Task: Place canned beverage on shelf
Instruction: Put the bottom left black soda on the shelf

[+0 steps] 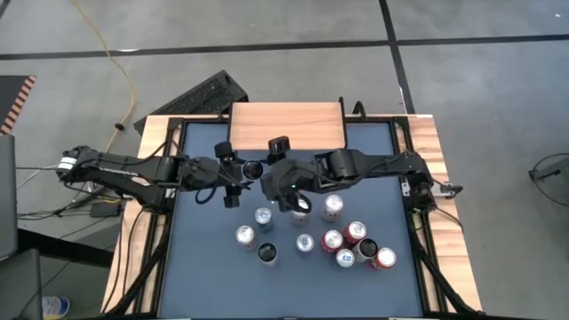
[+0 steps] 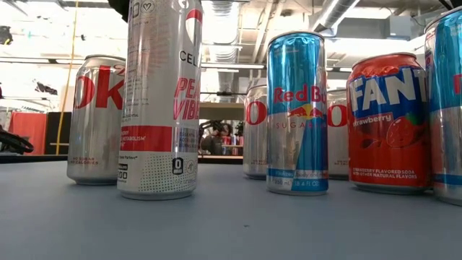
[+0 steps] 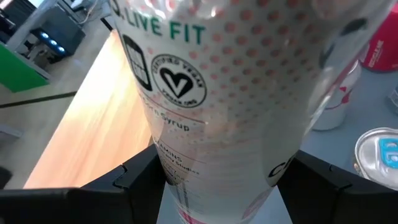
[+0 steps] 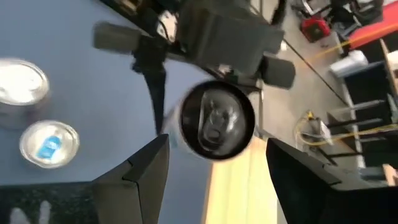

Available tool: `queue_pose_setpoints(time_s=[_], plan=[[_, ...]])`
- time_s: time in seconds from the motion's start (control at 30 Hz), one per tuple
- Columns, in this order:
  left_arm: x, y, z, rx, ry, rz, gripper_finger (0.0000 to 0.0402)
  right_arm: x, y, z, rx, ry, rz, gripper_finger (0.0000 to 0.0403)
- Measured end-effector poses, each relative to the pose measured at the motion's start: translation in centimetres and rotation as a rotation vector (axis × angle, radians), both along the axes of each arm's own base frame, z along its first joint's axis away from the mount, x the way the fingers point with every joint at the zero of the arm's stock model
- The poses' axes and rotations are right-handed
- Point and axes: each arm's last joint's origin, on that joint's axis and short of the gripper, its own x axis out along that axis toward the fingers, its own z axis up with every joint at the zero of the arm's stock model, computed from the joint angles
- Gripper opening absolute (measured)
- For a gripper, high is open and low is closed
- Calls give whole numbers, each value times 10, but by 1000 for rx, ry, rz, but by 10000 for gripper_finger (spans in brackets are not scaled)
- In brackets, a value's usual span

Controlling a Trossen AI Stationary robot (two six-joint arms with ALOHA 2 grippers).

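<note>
Your left gripper (image 1: 242, 172) is clamping a tall white can (image 3: 236, 93), lifting it clear of the blue mat (image 1: 196, 267). Just beside it, your right gripper (image 1: 286, 191) is hovering with fingers spread, holding nothing. The shelf (image 1: 286, 123) is sitting just beyond both grippers; the other cans (image 1: 342, 244) are standing on the near side of them.

Shelf (image 1: 286, 120) top free; cans (image 1: 333, 240) clustered.

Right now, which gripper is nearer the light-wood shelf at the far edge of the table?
Left. The left gripper holds a tall white can just in front of the shelf. The right gripper, open, sits beside it, slightly farther back toward the cans.
</note>
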Motion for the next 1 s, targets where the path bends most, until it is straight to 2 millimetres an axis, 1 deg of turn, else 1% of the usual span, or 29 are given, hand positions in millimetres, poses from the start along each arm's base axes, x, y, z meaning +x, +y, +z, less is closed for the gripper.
queue_pose_setpoints(time_s=[0.17,0.23,0.27,0.37,0.47,0.53,0.57,0.67,0.77,0.83,0.9,0.93,1.0], plan=[[1,1,6,8,-59,6,245,2,-4,-3,58,11,19,256],[-3,1,11,11,-85,15,245,-2,-6,2,73,-10,7,256],[-6,1,13,8,-97,14,245,-5,-7,8,91,-33,1,256],[-14,1,23,-4,-155,-4,245,-28,-13,32,178,-95,15,256],[-21,0,36,-16,-255,-71,245,-54,-29,57,319,-155,39,256],[-24,0,44,-12,-317,-112,245,-65,-41,69,404,-192,73,256],[-24,-1,47,-5,-343,-132,245,-67,-45,71,423,-196,85,256],[-23,-2,49,7,-360,-161,245,-66,-54,73,432,-210,108,256],[-22,-2,48,6,-346,-168,245,-55,-60,63,411,-165,137,256],[-22,-2,47,5,-340,-168,245,-51,-68,55,388,-114,151,256],[-23,-2,47,3,-342,-168,245,-45,-77,48,424,-83,200,256],[-23,-2,48,2,-343,-168,245,-46,-83,47,449,-70,217,256],[-24,-2,49,3,-353,-167,245,-53,-94,47,479,-44,187,256]])
